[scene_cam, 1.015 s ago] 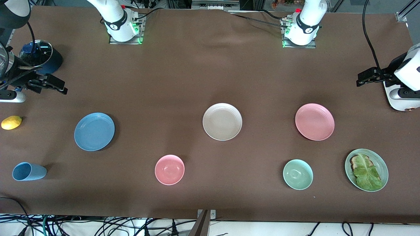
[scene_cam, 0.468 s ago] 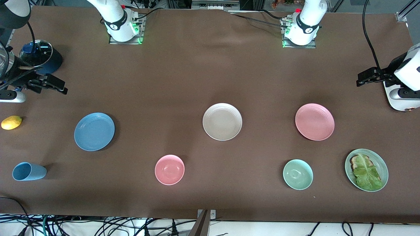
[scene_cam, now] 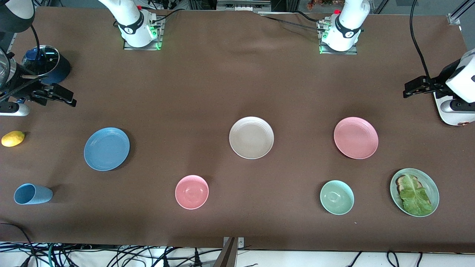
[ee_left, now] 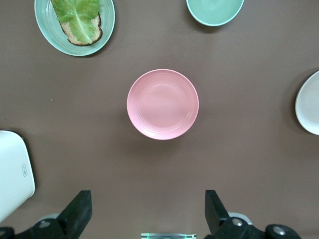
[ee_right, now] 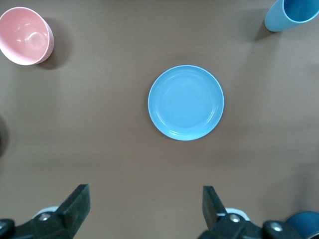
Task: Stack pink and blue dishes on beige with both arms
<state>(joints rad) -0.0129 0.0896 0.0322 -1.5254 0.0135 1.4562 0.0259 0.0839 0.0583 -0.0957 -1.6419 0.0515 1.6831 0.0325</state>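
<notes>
The beige plate [scene_cam: 251, 137] lies flat at the middle of the table. The pale pink plate [scene_cam: 356, 137] lies beside it toward the left arm's end, and the sky blue plate [scene_cam: 107, 148] toward the right arm's end. All three rest apart on the brown cloth. My left gripper [scene_cam: 408, 90] hangs high over the table's end, open and holding nothing; its wrist view looks down on the pink plate [ee_left: 162, 103] past the left gripper [ee_left: 147, 198]. My right gripper [scene_cam: 63, 97] hangs open over the other end, and the blue plate [ee_right: 186, 102] shows past the right gripper [ee_right: 145, 193].
Nearer the front camera stand a small pink bowl [scene_cam: 192, 191], a mint-green bowl [scene_cam: 337, 197], a green plate with toast and lettuce [scene_cam: 414, 192] and a blue cup [scene_cam: 32, 194] the right way up. A lemon [scene_cam: 13, 138] and a lidded dark pot [scene_cam: 46, 66] sit at the right arm's end.
</notes>
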